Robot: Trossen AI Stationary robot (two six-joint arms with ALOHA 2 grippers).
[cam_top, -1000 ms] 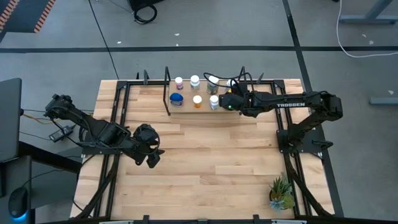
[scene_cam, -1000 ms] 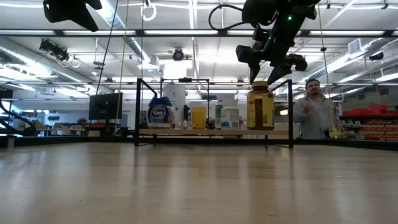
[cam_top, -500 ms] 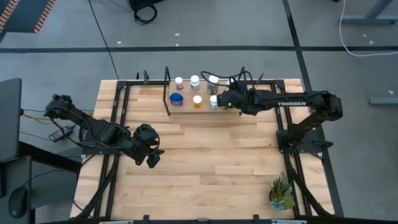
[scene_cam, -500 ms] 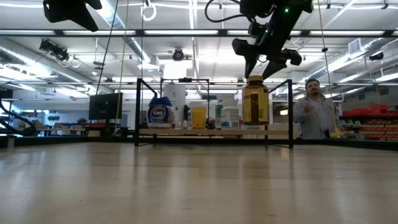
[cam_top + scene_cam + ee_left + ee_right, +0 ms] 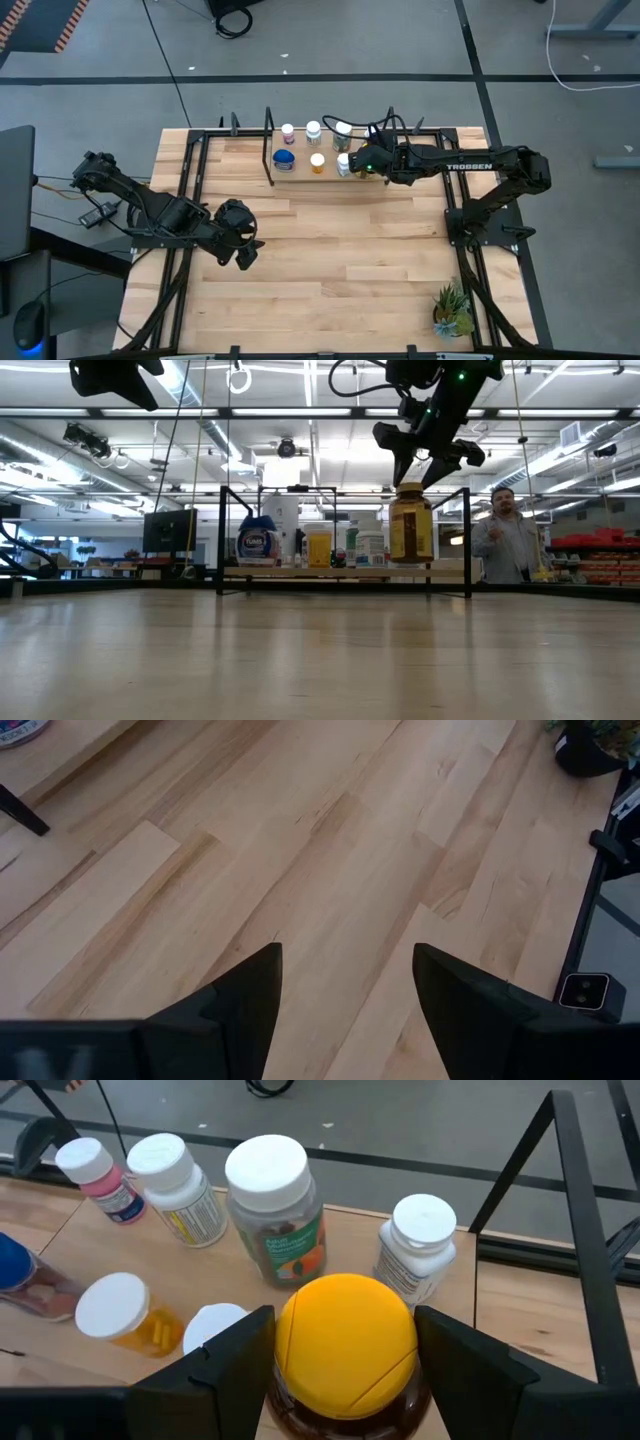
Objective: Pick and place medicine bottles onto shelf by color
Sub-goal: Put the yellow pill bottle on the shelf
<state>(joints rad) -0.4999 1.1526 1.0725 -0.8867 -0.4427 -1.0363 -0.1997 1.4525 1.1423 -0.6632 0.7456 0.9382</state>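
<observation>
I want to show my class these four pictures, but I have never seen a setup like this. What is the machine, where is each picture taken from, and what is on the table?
Two dark robot arms work at a wooden table. One picture looks straight down, one looks level across the tabletop, and two come from cameras on the arms' wrists.

At the far edge stands a low shelf carrying small medicine bottles. The right gripper sits over the shelf, its jaws on either side of the yellow cap of an amber bottle; whether they grip it is unclear. The left gripper hangs open and empty over bare wood. A small potted plant stands in a near corner.
</observation>
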